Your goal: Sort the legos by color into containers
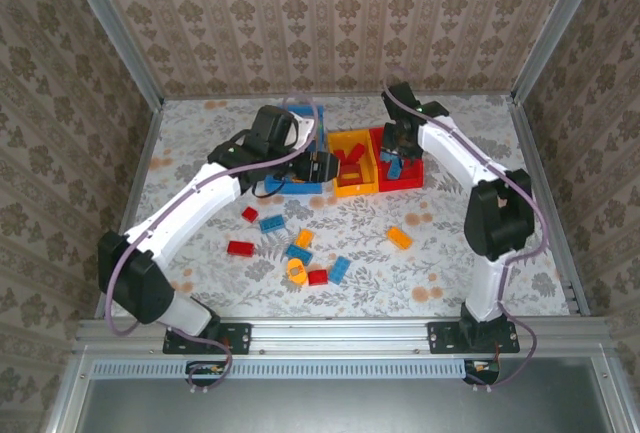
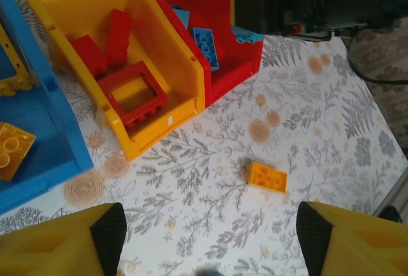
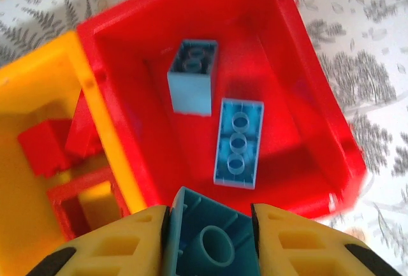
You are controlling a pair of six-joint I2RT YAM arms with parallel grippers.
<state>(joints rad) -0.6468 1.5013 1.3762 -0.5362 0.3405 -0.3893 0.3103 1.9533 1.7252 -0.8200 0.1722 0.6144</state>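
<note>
The right gripper [image 3: 210,228] is pinching a blue brick [image 3: 205,247] tightly above the red bin [image 3: 287,97] (two other blue bricks [image 3: 238,142] are lying inside). The left gripper [image 2: 210,238] is hovering wide open, holding nothing, high above the table near the blue and yellow bins.

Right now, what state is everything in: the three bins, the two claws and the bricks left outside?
Red bin: holds two blue bricks.
Yellow bin: holds red bricks and a red frame.
Blue bin: holds orange-yellow bricks.
Left gripper: open, empty.
Right gripper: shut on a blue brick, over the red bin.
Loose bricks: lying on the table, unsorted.
</note>
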